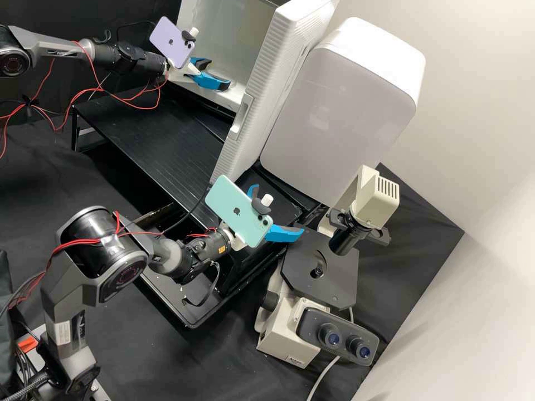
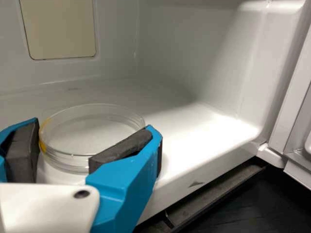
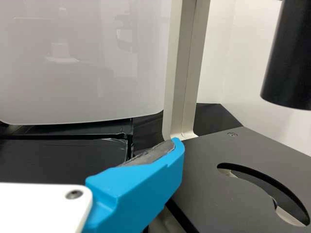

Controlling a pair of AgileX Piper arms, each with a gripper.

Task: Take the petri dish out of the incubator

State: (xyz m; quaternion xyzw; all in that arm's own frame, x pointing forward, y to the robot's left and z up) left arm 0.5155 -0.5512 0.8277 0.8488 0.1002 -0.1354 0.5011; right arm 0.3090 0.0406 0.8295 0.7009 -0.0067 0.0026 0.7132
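A clear petri dish [image 2: 90, 131] sits low over the white floor of the incubator [image 2: 209, 131], just inside the front sill. My left gripper [image 2: 82, 143] straddles it, shut on the dish with a dark pad against each side. In the high view that gripper [image 1: 210, 75] is at the open chamber's front, upper left, beside the open ribbed door [image 1: 278, 72]. My right gripper [image 1: 285, 231] hangs open and holds nothing, lower down, just over the black microscope stage [image 3: 243, 165] and below the incubator's white body [image 3: 82, 58].
A microscope [image 1: 312, 328] with its camera head [image 1: 373, 195] stands right of the lower arm. A black ribbed platform [image 1: 161, 139] runs below the incubator. Red cables [image 1: 83, 83] trail from the far arm. A black cloth [image 1: 50, 178] covers the bench.
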